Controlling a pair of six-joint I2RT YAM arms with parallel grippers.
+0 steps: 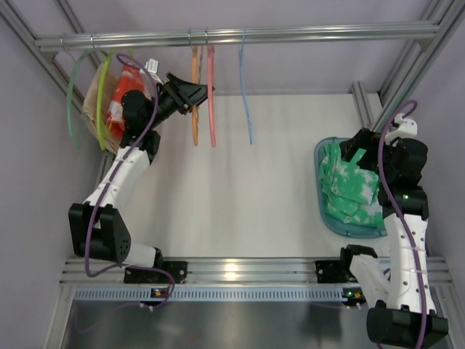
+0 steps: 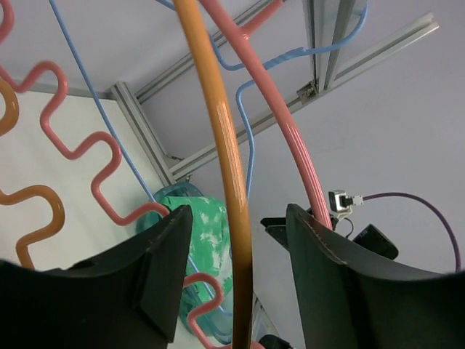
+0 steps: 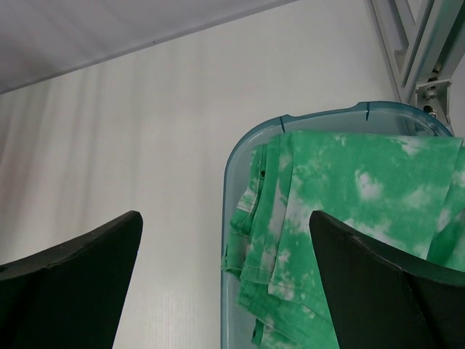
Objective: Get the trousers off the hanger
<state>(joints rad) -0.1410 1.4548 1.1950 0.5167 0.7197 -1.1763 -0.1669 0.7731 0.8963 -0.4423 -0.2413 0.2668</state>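
Note:
The green trousers (image 1: 352,187) with white print lie folded in a teal tray (image 1: 320,155) at the right, off any hanger. They also show in the right wrist view (image 3: 349,203) and small in the left wrist view (image 2: 207,236). The orange hanger (image 1: 195,98) hangs bare from the top rail. My left gripper (image 1: 203,92) is open, and the orange hanger's bar (image 2: 227,160) runs between its fingers without either one pressing on it. My right gripper (image 1: 356,155) hovers open and empty over the tray's far left corner, with the trousers (image 3: 349,203) just below its right finger.
A pink-red hanger (image 1: 211,102) and a blue hanger (image 1: 245,94) hang right of the orange one and crowd the left gripper (image 2: 238,214). Green hangers (image 1: 102,94), a red garment (image 1: 122,94) and a beige garment (image 1: 91,102) hang at the far left. Aluminium frame posts stand at the corners.

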